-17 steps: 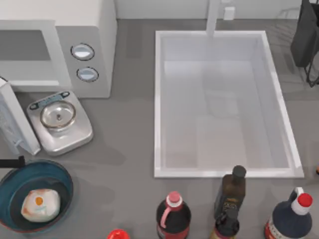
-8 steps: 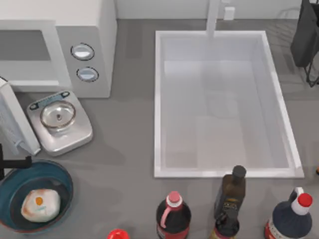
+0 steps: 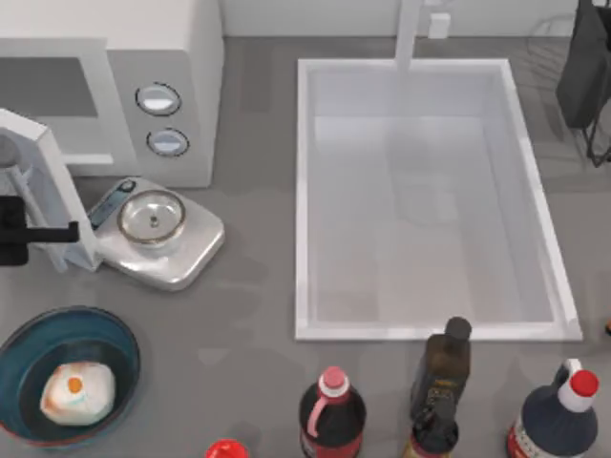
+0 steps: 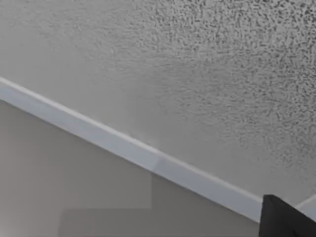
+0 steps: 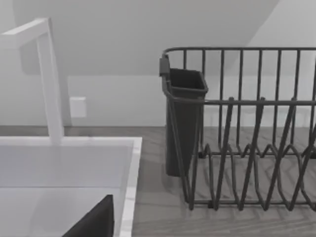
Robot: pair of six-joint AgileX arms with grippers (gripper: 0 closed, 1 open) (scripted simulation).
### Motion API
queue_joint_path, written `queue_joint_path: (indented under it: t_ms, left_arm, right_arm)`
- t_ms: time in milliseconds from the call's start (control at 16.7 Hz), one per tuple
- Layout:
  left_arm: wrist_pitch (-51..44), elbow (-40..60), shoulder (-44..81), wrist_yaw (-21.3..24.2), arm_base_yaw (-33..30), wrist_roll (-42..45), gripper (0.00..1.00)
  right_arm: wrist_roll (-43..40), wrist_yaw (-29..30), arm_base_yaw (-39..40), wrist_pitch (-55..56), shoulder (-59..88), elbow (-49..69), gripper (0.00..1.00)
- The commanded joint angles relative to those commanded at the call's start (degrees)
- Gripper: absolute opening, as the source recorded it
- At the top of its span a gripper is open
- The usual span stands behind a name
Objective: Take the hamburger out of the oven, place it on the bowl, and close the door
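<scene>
Left gripper (image 3: pixel 38 232) at 9 o'clock, against half-swung oven door (image 3: pixel 43 196); jaws' state unreadable. Hamburger (image 3: pixel 76 392) in bowl (image 3: pixel 115 334), 7 o'clock. Kitchen scale (image 3: pixel 162 239) touches door

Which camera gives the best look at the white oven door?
The top view: the flat white oven door stands half-swung at the table's left, with the left claw against it. The left wrist view gives just a close speckled white surface, probably the door; the right wrist view faces the dark wire rack.
</scene>
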Motion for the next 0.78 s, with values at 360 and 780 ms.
queue_joint_path:
  t_ms: [360, 780]
  left_arm:
    - [1.97, 5.21, 9.63, 0.88, 0.72, 0.01, 0.00]
    - [1.67, 6.82, 6.98, 2.25, 0.14, 1.26, 0.00]
  right_arm:
    - [0.00, 0.00, 0.00, 0.00, 0.00, 0.00, 1.00]
    - [0.00, 0.00, 0.00, 0.00, 0.00, 0.00, 1.00]
